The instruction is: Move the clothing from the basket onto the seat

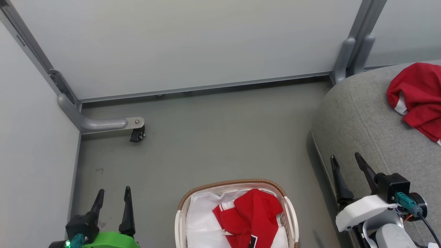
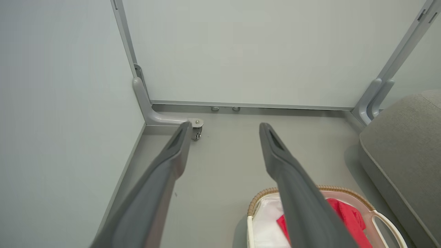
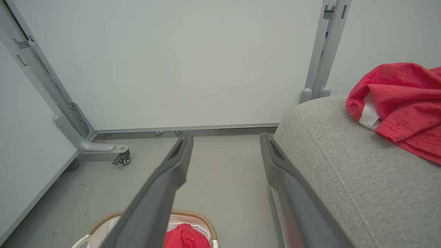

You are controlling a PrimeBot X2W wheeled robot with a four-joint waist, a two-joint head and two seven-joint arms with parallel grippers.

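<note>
You are about halfway, by my reading: one red garment (image 1: pixel 418 96) lies crumpled on the seat (image 1: pixel 361 131), toward its far right, with a white trim band showing at a fold. The other garment (image 1: pixel 253 215) sits in the basket (image 1: pixel 234 183) and is what remains to move. It is heaped loosely on the white liner (image 1: pixel 201 220), red with white stripes and a patch of black-and-white print at its near edge. Its bunched top looks easy to pinch from above. The basket stands on the floor (image 1: pixel 206 137), just left of the seat's rounded corner. Your left end effector (image 1: pixel 114 189) hovers to the left of the basket, fingers spread and empty. Your right end effector (image 1: pixel 345 155) hangs at the seat's edge, also spread and holding nothing. Grey panels (image 1: pixel 189 44) close the corner behind.
</note>
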